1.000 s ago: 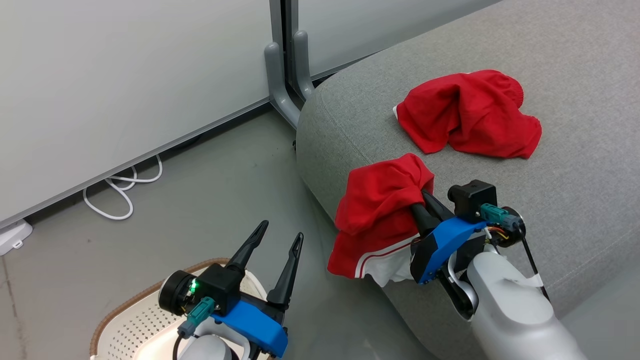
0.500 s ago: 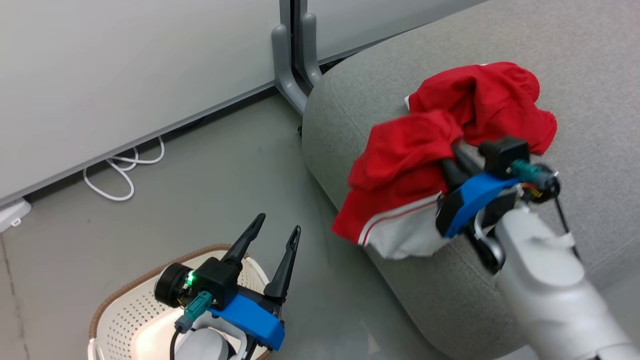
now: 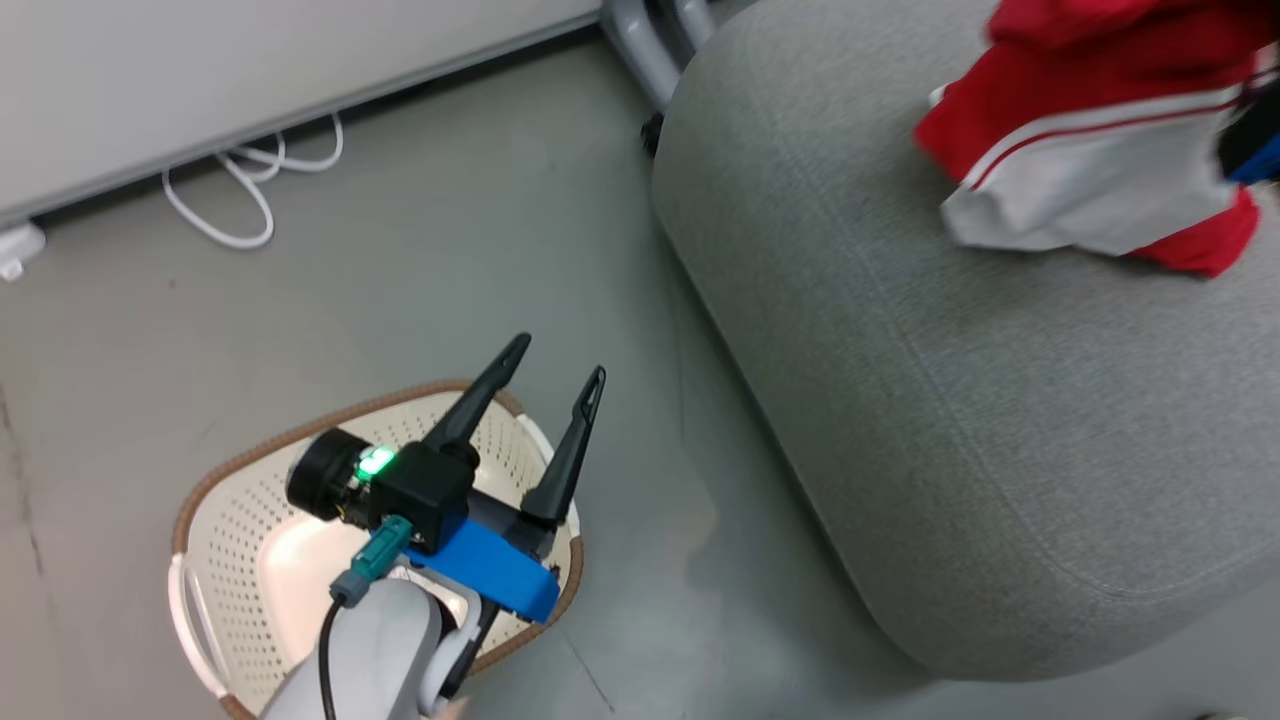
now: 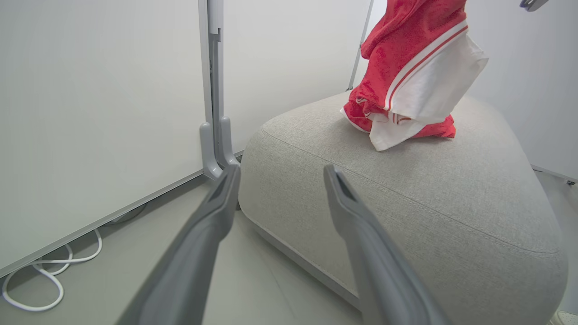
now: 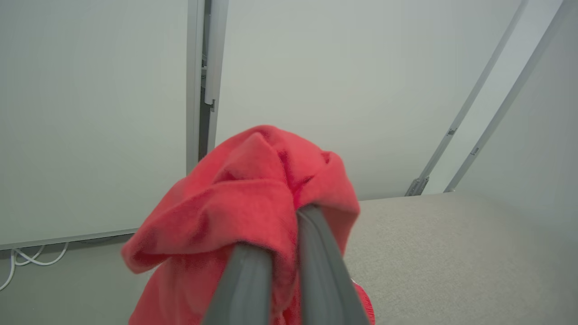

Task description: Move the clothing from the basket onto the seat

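Right hand [image 5: 280, 230]: fingers together, clamped on a bunched red piece of clothing [image 5: 253, 189]. The fabric wraps over both fingertips and hangs down on either side. In the head view a dark and blue bit of this hand sits at the right edge, blurred, right against the cloth.

Left hand [image 3: 560, 356]: fingers apart, nothing between them. It hovers over the basket [image 3: 250, 455], fingertips pointing past the rim toward the seat [image 3: 950, 400]. In its own wrist view the two fingers frame the seat's front corner.

Clothing [image 3: 1080, 120]: up at the top right of the head view, over the seat's top surface, well apart from the basket. Red with a big white panel and thin red-white stripes. From the left wrist view it hangs from above, and the lower end meets the seat top. More red fabric shows beneath the white panel there; I cannot tell whether that is a second piece or the same one.

Basket: on the floor [image 3: 500, 250], beside the seat's front edge, not touching it. Cream perforated wall, brown rim, white handle on its left side.

Seat: grey, rounded, seam along the lower edge.

White cable [image 3: 240, 200] looped on the floor by the wall [image 3: 250, 80]. Grey post [image 4: 216, 113] stands just behind the seat's corner.
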### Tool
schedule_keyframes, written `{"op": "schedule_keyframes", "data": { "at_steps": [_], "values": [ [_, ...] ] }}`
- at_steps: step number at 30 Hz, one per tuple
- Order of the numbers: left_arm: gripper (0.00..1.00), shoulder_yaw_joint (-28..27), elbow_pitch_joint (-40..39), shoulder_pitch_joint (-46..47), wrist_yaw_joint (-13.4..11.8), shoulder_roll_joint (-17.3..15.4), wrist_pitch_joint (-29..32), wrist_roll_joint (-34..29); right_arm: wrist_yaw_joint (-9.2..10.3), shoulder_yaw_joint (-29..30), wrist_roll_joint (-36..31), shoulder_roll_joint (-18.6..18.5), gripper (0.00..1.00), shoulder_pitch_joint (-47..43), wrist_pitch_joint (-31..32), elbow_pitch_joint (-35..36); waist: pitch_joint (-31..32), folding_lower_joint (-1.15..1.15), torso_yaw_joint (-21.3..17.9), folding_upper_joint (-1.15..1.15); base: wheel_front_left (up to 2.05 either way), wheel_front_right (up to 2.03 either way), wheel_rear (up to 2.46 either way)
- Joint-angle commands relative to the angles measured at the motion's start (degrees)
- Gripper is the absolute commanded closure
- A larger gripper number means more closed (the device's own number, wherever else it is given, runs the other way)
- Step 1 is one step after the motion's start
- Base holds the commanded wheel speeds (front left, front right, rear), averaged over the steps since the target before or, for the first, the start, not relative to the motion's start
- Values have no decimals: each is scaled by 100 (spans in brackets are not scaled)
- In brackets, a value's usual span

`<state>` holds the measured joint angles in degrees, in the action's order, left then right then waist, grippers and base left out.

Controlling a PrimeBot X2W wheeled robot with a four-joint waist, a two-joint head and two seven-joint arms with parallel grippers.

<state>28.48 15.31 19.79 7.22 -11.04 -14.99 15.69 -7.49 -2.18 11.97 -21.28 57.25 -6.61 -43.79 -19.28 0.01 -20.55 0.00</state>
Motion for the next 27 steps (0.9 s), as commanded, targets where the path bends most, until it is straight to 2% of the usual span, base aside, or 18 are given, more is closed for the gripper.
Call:
{"op": "schedule_keyframes", "data": {
  "at_steps": [1, 7, 11, 18, 26, 27],
  "values": [
    [0, -14, -71, 169, 39, -84, -29, -38, -1, 186, -53, -172, 100, 202, 40, 123, -441, -1, 258, 0, 0, 0, 0],
    [0, 14, -328, 499, 39, -271, -28, -129, -1, 1205, -222, -802, 100, 363, 215, 452, -1112, -1, 508, 0, 0, 0, 0],
    [0, 28, -546, 720, 27, -387, -28, -188, -1, 1815, -357, -951, 100, 206, 209, 462, -1556, -1, 659, 0, 0, 0, 0],
    [0, 25, -782, 972, 27, -495, -28, -286, -1, 2435, -573, -615, 100, -140, -47, 48, -2046, -1, 808, 0, 0, 0, 0],
    [0, 2, -881, 1092, 27, -443, -29, -324, -1, 2780, -897, -286, 100, -227, -401, -427, -2169, -1, 905, 0, 0, 0, 0],
    [0, -13, -889, 1098, 27, -432, -29, -320, -1, 2802, -941, -257, 93, -217, -428, -469, -2162, -1, 912, 0, 0, 0, 0]
  ]
}}
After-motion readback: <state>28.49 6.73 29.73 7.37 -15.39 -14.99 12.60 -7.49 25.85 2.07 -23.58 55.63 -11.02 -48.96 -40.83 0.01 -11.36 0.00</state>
